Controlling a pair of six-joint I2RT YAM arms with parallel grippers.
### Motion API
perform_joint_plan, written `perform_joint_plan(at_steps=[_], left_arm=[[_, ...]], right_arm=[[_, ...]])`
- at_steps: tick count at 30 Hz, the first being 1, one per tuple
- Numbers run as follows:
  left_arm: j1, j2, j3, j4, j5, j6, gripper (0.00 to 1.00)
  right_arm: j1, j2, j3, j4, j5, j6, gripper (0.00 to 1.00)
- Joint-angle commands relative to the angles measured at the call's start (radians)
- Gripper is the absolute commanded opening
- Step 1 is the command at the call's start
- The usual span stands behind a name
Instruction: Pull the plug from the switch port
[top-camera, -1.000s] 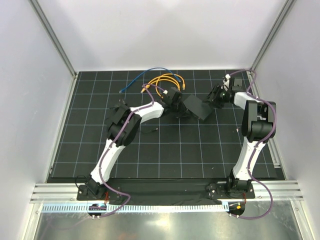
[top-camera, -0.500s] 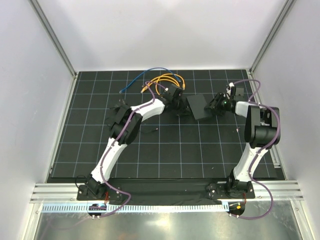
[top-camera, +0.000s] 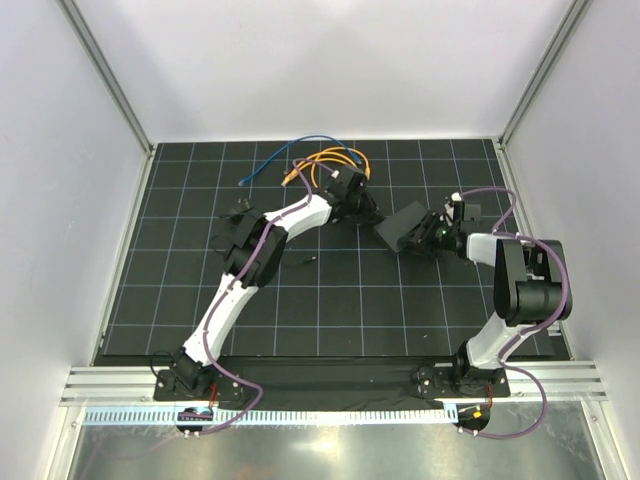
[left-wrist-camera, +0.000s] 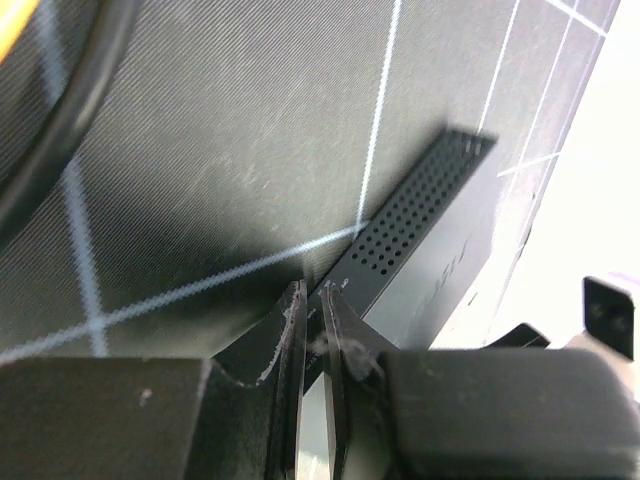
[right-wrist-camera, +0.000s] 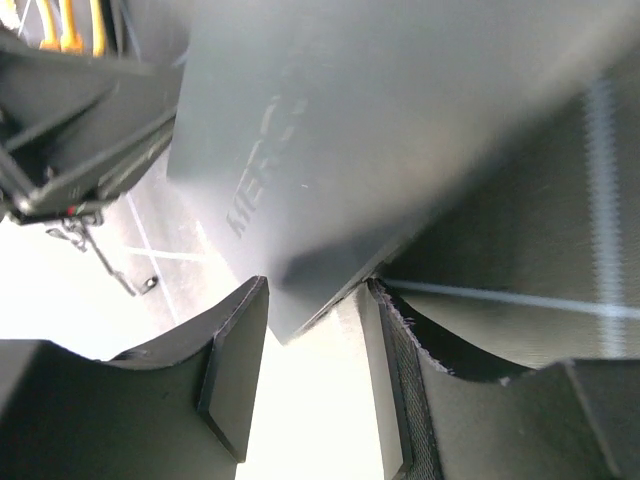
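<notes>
The switch box sits right of centre in the overhead frame. It is tilted, its far end raised off the gridded black mat. The switch port in its edge does not show in any view, nor does a plug.

The right gripper comes in from the right of the frame and grips the box at its right end. In the right wrist view a corner of the box lies between the two fingers, which stand apart with the corner clamped between them.

The left gripper is just left of the box, near its upper left corner. In the left wrist view its fingers stand almost together, only a thin slit between them. I cannot tell whether they pinch anything. Just beyond the tips is the box's perforated edge.

A thick black cable curves through the upper left of that view. Overhead, an orange cable loops just above the left gripper, and a blue cable arcs to its upper left. A small black piece lies on the mat, lower left of the box.
</notes>
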Motion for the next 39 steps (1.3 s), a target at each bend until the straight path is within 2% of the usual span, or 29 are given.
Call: perform_joint_plan(at_steps=[1,17,39], left_arm=[[-0.057,0.045,0.056,-0.012,0.108,0.005,0.16],[-0.070,0.114,0.149,0.049,0.174,-0.044,0.18],[-0.068,0.171,0.192,0.106,0.285,-0.075,0.18]], right_arm=[[0.041,-0.002,-0.011,0.093,-0.047,0.051,0.50],[0.051,0.107,-0.013,0.263,-0.072,0.192,0.50],[0.041,0.125,-0.020,0.282,-0.064,0.209,0.50]])
